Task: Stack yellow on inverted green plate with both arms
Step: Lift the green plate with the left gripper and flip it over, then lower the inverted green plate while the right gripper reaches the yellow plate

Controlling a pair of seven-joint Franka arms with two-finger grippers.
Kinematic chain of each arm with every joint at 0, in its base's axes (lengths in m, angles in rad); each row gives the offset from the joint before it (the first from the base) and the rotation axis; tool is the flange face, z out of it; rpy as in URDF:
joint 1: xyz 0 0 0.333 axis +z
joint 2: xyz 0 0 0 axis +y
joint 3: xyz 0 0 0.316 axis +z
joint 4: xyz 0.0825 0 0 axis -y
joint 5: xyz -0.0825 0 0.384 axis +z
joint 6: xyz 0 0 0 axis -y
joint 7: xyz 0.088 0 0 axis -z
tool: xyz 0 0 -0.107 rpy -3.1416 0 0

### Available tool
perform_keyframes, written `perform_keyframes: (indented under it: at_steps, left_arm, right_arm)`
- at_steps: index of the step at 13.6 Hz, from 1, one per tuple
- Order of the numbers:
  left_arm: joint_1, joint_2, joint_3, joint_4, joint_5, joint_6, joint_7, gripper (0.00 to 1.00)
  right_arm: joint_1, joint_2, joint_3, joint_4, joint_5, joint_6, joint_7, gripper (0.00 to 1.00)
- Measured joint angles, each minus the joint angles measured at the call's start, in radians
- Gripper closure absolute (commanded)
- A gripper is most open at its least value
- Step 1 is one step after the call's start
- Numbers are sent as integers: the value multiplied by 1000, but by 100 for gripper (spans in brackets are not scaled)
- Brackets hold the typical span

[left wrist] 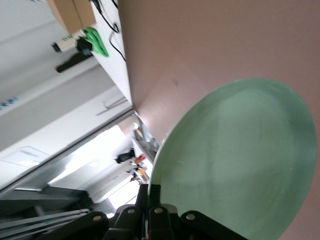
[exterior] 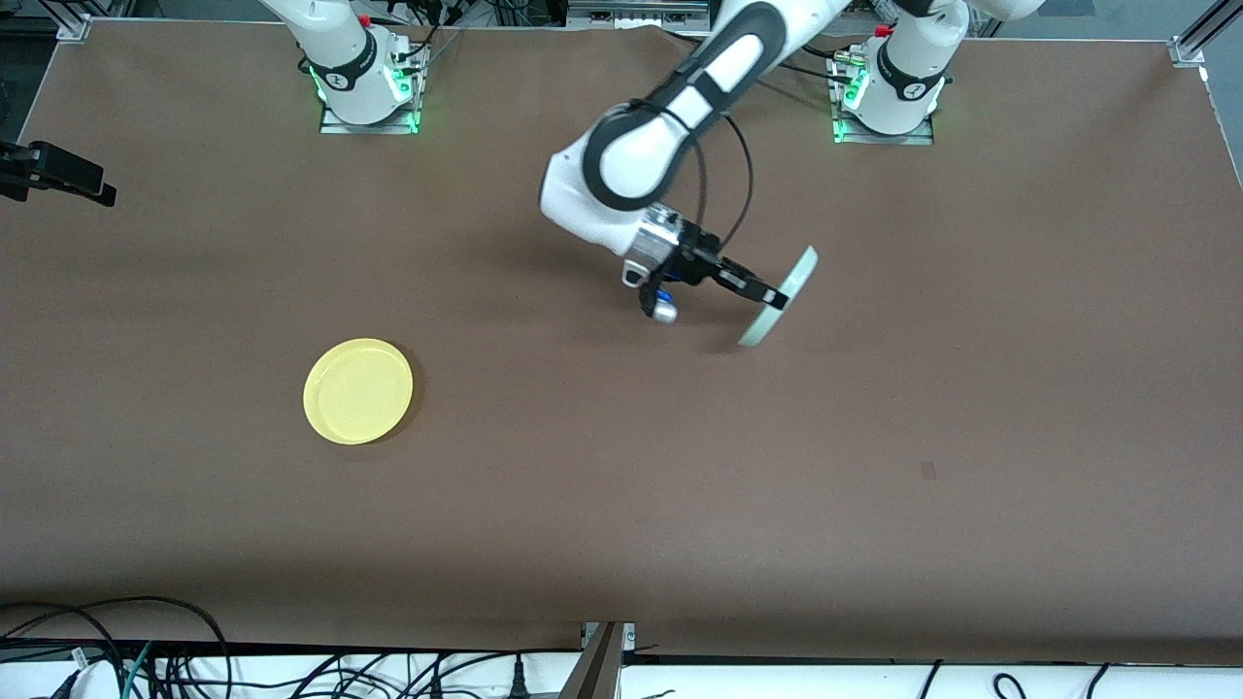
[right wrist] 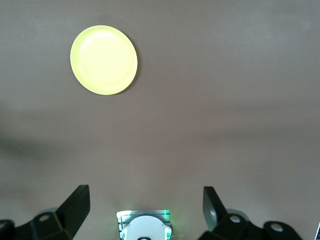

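Note:
The yellow plate (exterior: 357, 390) (right wrist: 104, 60) lies flat and rim up on the brown table, toward the right arm's end. My left gripper (exterior: 772, 294) (left wrist: 149, 187) is shut on the rim of the green plate (exterior: 801, 272) (left wrist: 240, 160). It holds the plate on edge, nearly upright, over the middle of the table. The plate's lower edge is close to the tabletop, and I cannot tell whether it touches. My right gripper (right wrist: 145, 192) is open and empty, waiting high above its own base (right wrist: 145, 227) and at the left edge of the front view.
My right gripper (exterior: 58, 175) juts in over the table edge at the right arm's end. Both arm bases (exterior: 364, 78) (exterior: 889, 92) stand along the table edge farthest from the front camera. Cables (exterior: 175, 660) lie off the table's near edge.

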Motion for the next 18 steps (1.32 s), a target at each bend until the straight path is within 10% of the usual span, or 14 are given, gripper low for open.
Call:
perform_keyframes:
  at_steps: [8, 18]
  left_arm:
    - [-174, 132, 11, 8, 71, -15, -547, 100]
    - [-300, 181, 94, 111, 82, -65, -605, 100]
  right_arm:
    - [-1, 51, -21, -1, 0, 1, 0, 0]
    - [-47, 225, -40, -8, 32, 98, -19, 0]
